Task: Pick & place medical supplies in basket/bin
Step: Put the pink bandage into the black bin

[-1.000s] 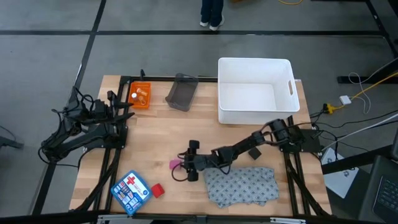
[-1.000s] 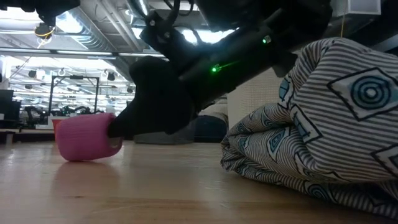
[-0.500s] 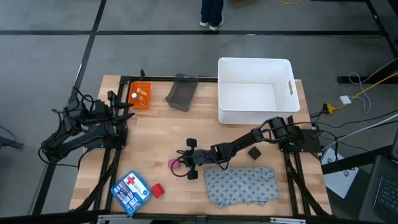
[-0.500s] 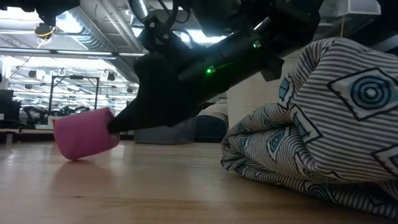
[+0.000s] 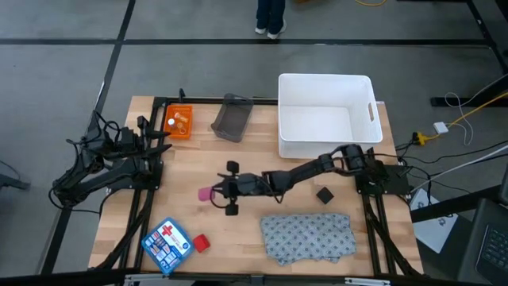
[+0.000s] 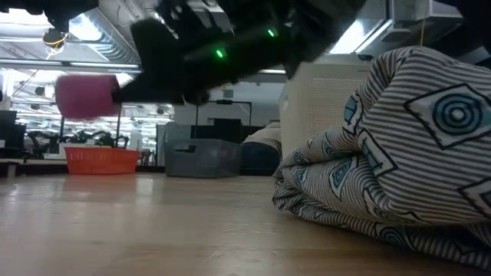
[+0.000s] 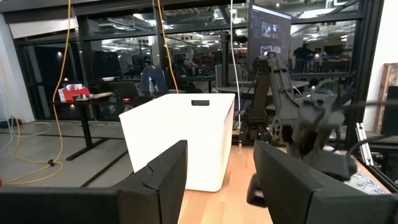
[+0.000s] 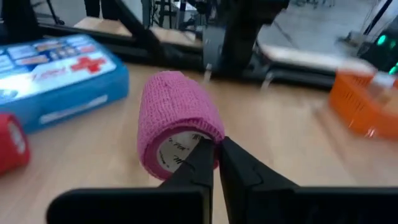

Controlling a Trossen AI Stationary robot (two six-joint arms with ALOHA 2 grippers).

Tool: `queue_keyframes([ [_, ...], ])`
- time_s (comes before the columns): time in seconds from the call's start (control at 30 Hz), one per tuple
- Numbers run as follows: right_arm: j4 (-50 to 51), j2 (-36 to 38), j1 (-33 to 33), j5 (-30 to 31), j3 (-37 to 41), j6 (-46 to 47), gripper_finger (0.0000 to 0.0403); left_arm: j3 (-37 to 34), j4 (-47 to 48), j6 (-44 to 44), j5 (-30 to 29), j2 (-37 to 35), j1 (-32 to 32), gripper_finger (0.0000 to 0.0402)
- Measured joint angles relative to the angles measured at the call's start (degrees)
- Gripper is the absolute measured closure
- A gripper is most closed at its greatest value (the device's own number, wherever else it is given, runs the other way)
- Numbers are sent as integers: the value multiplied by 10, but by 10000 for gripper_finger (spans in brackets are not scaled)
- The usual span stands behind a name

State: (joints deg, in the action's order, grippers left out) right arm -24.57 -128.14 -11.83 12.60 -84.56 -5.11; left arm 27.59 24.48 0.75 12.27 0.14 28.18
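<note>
The right hand is clamped on the rim of a pink fabric bandage roll, held above the wooden table.

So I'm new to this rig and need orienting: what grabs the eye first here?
The right gripper, reaching across mid-table, has its jaws pinched on the rim of a pink roll lifted clear of the wood. Next comes the big white bin at the far right, then the grey patterned cloth crumpled at the near edge.
</note>
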Motion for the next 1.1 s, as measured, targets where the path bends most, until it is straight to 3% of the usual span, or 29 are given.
queue_keyframes([
  [0.1, 79, 0, 11, 22, -62, -29, 391, 0, 0, 0, 0, 0, 0, 222],
  [0.37, 312, 0, 43, 167, -256, -62, 390, 0, 0, 0, 0, 0, 0, 222],
  [0.53, 466, 0, 92, 185, -369, -23, 390, 0, 0, 0, 1, 0, 0, 222],
  [0.7, 565, 0, 148, 183, -448, -8, 390, 0, 0, 0, 1, 0, 0, 222],
  [0.83, 638, 1, 207, 98, -499, 44, 390, 0, -1, 0, 0, 0, 0, 222],
  [1.1, 684, 0, 292, 30, -504, 77, 390, 0, -3, 3, 0, 0, 0, 222],
])
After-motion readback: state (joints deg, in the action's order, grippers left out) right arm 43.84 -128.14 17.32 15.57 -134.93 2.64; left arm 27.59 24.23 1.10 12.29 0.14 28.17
